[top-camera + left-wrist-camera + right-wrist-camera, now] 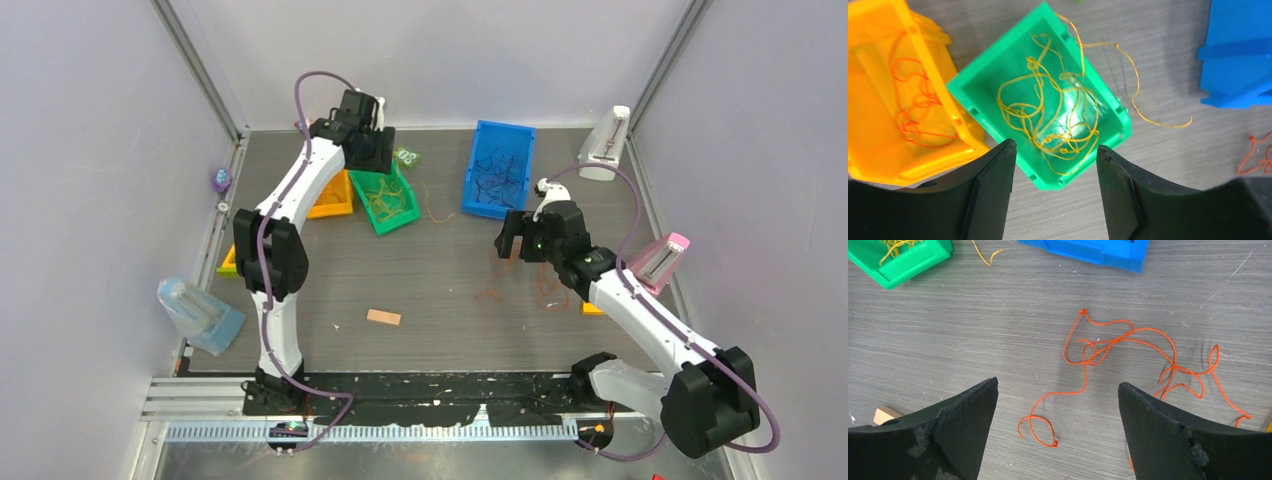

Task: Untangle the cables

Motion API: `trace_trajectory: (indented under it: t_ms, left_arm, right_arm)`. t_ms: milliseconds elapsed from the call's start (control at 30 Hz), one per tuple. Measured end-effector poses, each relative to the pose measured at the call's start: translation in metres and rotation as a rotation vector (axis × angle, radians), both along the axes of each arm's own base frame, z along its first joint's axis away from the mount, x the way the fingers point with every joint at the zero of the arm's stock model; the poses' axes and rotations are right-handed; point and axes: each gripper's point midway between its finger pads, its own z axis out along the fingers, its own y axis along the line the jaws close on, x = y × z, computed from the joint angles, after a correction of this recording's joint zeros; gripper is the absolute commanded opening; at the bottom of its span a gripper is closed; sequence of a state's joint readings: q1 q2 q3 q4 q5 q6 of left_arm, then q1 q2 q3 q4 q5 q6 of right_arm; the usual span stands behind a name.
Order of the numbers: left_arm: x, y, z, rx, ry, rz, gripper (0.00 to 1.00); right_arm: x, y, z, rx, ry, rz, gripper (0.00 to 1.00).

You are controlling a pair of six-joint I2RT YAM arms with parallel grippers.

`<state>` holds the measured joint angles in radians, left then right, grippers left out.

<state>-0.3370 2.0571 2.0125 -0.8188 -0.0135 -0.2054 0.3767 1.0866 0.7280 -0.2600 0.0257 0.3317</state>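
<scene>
Left wrist only: orange-red cables (918,100) inside orange bin (908,165).

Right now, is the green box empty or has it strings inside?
Not empty: yellow cables lie tangled inside the green bin, one strand trailing over its rim.

**Open left gripper over the green bin**

The left gripper (1055,146) hangs above a green bin (1045,180), its two black fingers (993,190) spread apart with nothing between them. A loose tangle of yellow cables (1048,105) lies in the bin. One yellow strand (1138,107) runs over the bin's rim and curls out onto the grey table (1168,165). Touching the green bin on the left is an orange bin (923,160) with orange-red cables (913,105) inside. A blue bin (1238,60) shows at the upper right, apart from the green one. Below it, at the right edge, a small orange-red cable (1255,155) lies on the table.
</scene>
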Motion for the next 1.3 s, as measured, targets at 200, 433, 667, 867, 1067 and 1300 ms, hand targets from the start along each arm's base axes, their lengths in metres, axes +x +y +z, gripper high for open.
trace_trajectory:
  t_ms: [200,433,667,867,1067,1300]
  left_arm:
    - [-0.021,-0.027,-0.022,-0.03,0.043,-0.07,0.62]
    - [-0.042,-0.044,-0.011,-0.105,-0.021,-0.094,0.63]
    - [-0.097,-0.011,0.027,-0.211,-0.181,-0.019,0.65]
    - [-0.134,0.006,0.024,-0.282,-0.232,0.027,0.69]
    - [-0.155,0.03,0.006,-0.304,-0.21,0.092,0.73]
    - [-0.175,0.05,0.019,-0.348,-0.278,0.134,0.75]
  right_arm:
    - [-0.006,0.002,-0.008,0.01,0.025,0.024,0.85]
    - [0.006,0.039,-0.014,0.001,0.064,0.133,0.62]
    - [0.07,0.105,0.022,0.015,-0.005,0.202,0.5]
    - [0.132,0.143,0.02,0.014,-0.017,0.179,0.47]
    - [0.18,0.168,-0.007,-0.002,0.015,0.154,0.48]
    - [0.215,0.189,-0.051,-0.035,0.093,0.151,0.49]
